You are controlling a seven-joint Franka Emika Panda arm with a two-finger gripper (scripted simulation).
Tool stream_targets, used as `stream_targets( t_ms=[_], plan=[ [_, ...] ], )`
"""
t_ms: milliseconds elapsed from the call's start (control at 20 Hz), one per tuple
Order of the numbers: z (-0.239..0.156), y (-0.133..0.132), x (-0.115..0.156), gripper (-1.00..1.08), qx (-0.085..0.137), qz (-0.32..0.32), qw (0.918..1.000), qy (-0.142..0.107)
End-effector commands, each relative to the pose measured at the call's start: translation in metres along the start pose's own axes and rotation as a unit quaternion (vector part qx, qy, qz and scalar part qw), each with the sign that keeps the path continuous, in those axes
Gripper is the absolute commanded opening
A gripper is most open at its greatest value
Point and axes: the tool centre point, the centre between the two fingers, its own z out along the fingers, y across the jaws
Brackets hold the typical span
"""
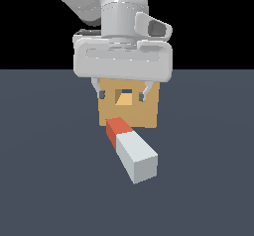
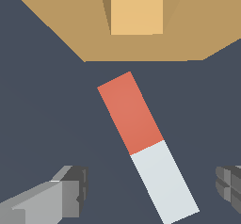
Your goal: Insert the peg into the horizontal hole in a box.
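The peg point(image 1: 131, 149) lies flat on the dark floor in front of the tan box point(image 1: 130, 117). Its orange-red end point(image 1: 117, 129) points toward the box and its grey-white end point(image 1: 138, 158) points away. The hole point(image 1: 125, 97) is a square opening in the middle of the box's face. My gripper point(image 1: 121, 97) hangs open above the peg, between the peg and the box in the exterior view, holding nothing. In the wrist view the peg point(image 2: 147, 147) lies slanted between my two fingers point(image 2: 70, 190), apart from both, with the box point(image 2: 141, 44) and hole point(image 2: 136, 9) beyond its orange-red end.
The dark grey floor point(image 1: 49, 180) spreads around the box and peg. No other objects show.
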Motion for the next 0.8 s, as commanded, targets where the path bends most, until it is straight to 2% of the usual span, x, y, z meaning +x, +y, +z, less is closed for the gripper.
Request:
stream_targets(
  t_ms=[0, 400, 750],
  plan=[
    [0.000, 0.000, 0.000, 1.00, 0.000, 0.000, 1.0000, 0.000],
    [0.005, 0.001, -0.005, 1.00, -0.002, -0.019, 0.9998, -0.001],
    [0.018, 0.006, -0.018, 1.00, -0.008, -0.067, 0.9977, -0.003]
  ],
)
